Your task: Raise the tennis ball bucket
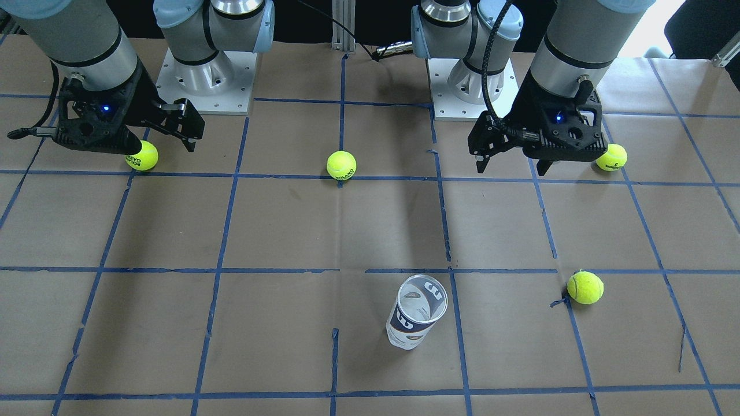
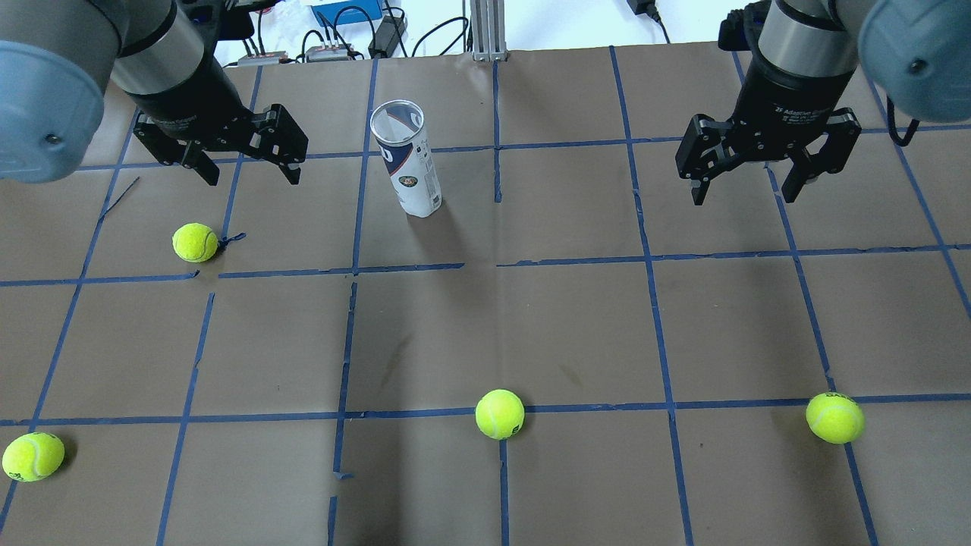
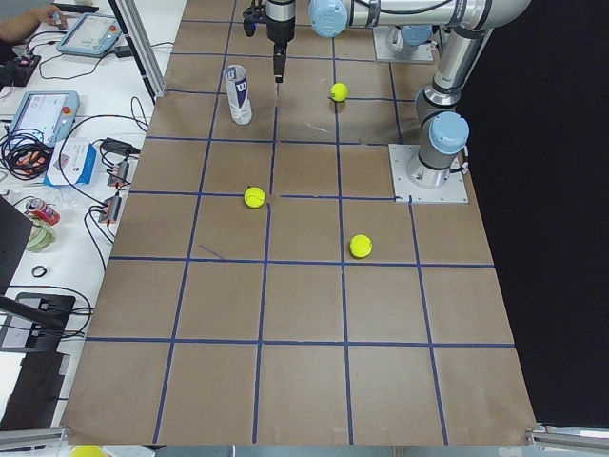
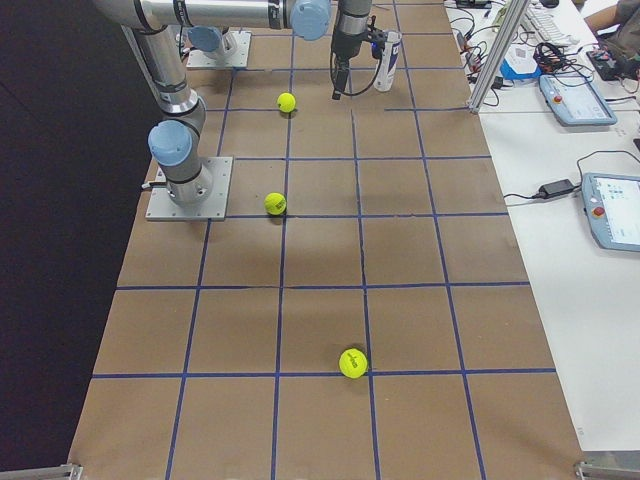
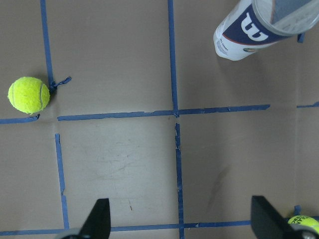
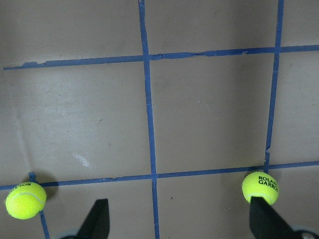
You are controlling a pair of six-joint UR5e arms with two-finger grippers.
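Note:
The tennis ball bucket [image 2: 410, 163] is a clear tube with a white and navy label. It stands upright, open-topped and empty, on the far side of the table. It also shows in the front view [image 1: 417, 312] and at the top right of the left wrist view [image 5: 254, 32]. My left gripper [image 2: 252, 180] hangs open and empty above the table, to the left of the tube and apart from it; in the front view [image 1: 511, 171] it is on the right. My right gripper [image 2: 745, 197] is open and empty, far to the tube's right.
Several yellow-green tennis balls lie on the brown paper with its blue tape grid: one [image 2: 195, 243] below my left gripper, one at the middle [image 2: 500, 414], one at the right [image 2: 834, 417] and one at the near left [image 2: 32, 456]. Cables and devices lie past the far edge.

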